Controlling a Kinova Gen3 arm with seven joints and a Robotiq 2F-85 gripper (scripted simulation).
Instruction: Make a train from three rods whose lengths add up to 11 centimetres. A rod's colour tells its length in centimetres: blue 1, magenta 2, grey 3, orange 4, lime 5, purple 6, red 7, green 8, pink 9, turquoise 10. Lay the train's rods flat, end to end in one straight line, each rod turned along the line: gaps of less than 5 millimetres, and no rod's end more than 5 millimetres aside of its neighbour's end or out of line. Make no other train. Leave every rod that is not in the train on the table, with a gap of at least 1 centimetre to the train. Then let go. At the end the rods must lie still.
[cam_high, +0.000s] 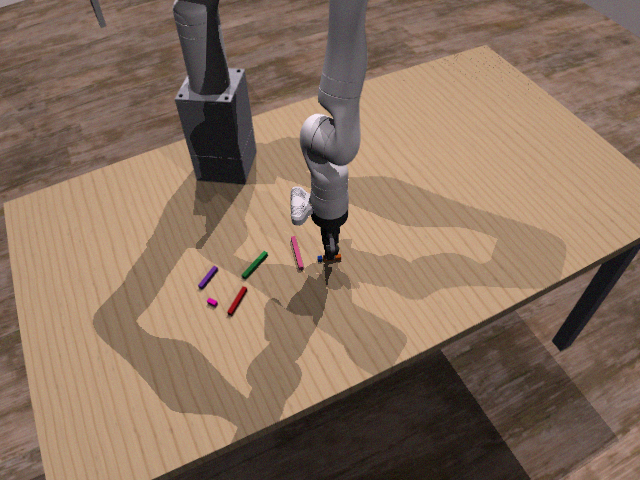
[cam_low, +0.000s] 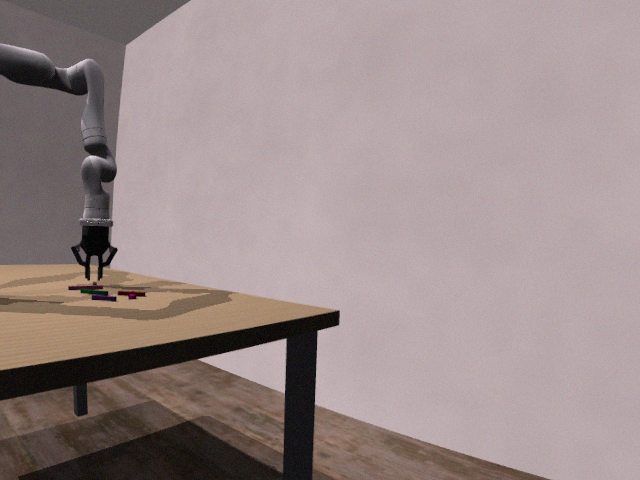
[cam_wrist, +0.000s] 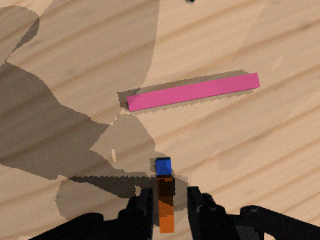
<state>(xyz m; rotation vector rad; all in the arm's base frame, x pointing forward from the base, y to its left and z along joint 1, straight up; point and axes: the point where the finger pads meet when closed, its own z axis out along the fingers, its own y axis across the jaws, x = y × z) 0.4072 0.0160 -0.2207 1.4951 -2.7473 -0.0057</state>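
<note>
My gripper (cam_high: 329, 255) (cam_low: 93, 276) (cam_wrist: 170, 201) stands upright, low over the table, and is open a little. An orange rod (cam_wrist: 167, 216) (cam_high: 337, 256) lies flat between the fingers, with a small gap on each side. A blue rod (cam_wrist: 164, 167) (cam_high: 320, 258) lies at the orange rod's far end, in line with it and touching or nearly so. A pink rod (cam_wrist: 194, 91) (cam_high: 296, 252) lies apart, just beyond the blue one. A green rod (cam_high: 254, 264), a purple rod (cam_high: 207, 277), a red rod (cam_high: 237, 300) and a magenta rod (cam_high: 211, 302) lie further left.
The arm's grey pedestal (cam_high: 217, 134) stands at the back of the wooden table (cam_high: 465, 129). The table's front edge is well away from the rods.
</note>
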